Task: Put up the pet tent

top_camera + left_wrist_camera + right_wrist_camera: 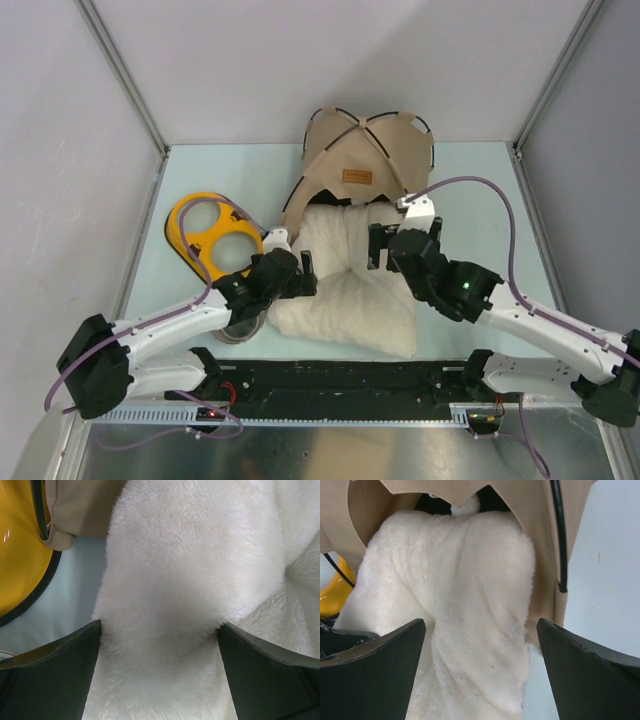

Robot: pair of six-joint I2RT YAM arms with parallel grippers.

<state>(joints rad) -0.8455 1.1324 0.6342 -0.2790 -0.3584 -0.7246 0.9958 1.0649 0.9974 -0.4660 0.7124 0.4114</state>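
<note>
A cream fluffy pillow (pixel 345 290) lies rumpled in the middle of the pale blue-green table (pixel 480 190), with folds running along its length and its broad near edge close to the table's front. A yellow holder (pixel 205 235) with two round holes and a thin black rim lies to the left of the pillow, near it but apart, with bare table between them. A small round bowl (pixel 237 333), mostly hidden, sits nearer than the holder, beside the pillow's near left corner.
</note>
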